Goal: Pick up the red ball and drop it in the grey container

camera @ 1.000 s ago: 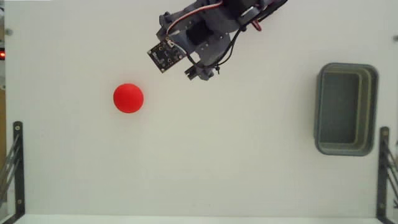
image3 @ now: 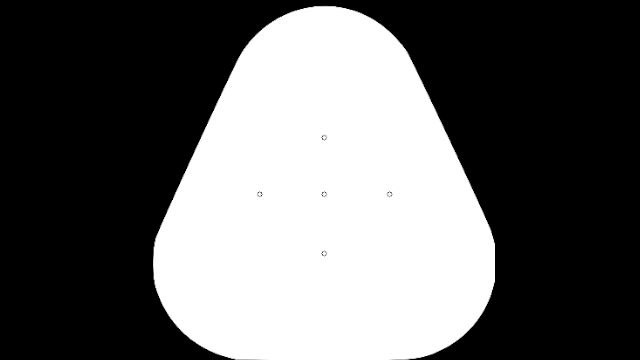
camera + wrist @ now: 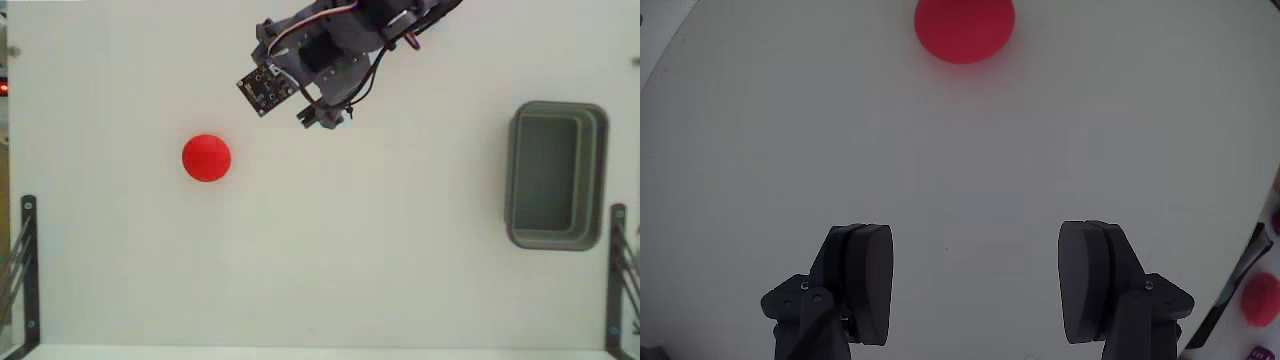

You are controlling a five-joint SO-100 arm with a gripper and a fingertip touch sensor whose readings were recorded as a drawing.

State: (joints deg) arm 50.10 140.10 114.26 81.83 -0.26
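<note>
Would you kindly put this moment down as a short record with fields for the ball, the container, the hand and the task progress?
red ball: resting on the white table, left side of the fixed view; top centre of the wrist view, ahead of the hand
grey container: far right of the fixed view, hollow looks empty
hand: open, holding nothing, short of the ball
progress: ball not yet grasped

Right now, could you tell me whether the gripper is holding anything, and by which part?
Nothing is held: the gripper is open and empty, with the red ball lying apart on the table.
</note>
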